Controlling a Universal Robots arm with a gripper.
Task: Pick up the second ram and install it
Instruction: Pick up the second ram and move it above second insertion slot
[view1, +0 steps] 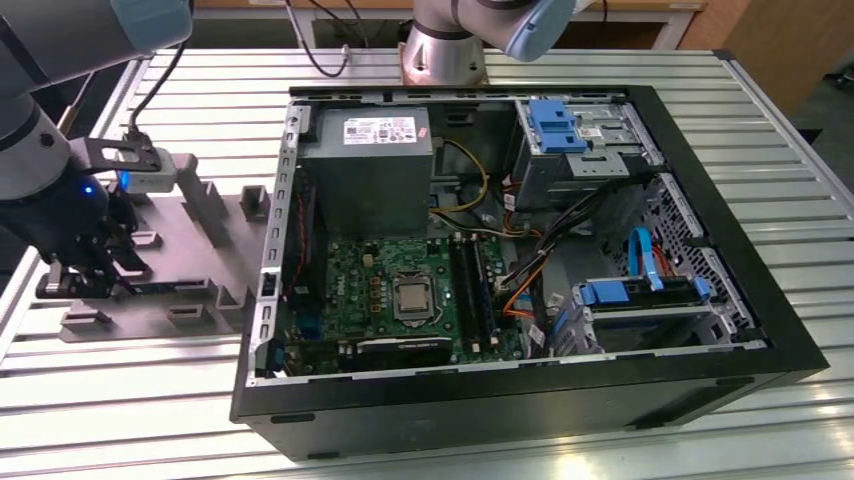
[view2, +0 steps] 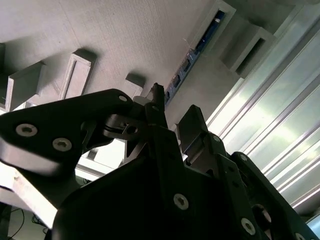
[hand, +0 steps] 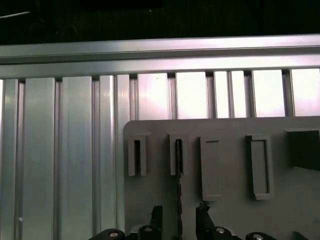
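The second ram (hand: 178, 192) stands on its long edge in a slot of the grey holder plate (hand: 230, 150), and looks like a thin dark line in the first wrist view. In the second wrist view its dark blue face with small chips (view2: 192, 55) runs toward my fingers. My gripper (hand: 179, 214) is open. One fingertip (hand: 156, 215) sits on each side of the stick, with a small gap on both sides. In the exterior view, the gripper (view1: 80, 275) hangs low over the holder plate (view1: 200, 215), at that view's left.
The open black computer case (view1: 534, 400) lies to the exterior view's right of the holder plate. Inside it are the green circuit board (view1: 360, 270) with long black sockets (view1: 467, 290), a grey power supply (view1: 367, 165) and loose cables (view1: 534, 270). Upright posts (view1: 254, 205) rise from the plate. The table is ribbed aluminium (view1: 134, 400).
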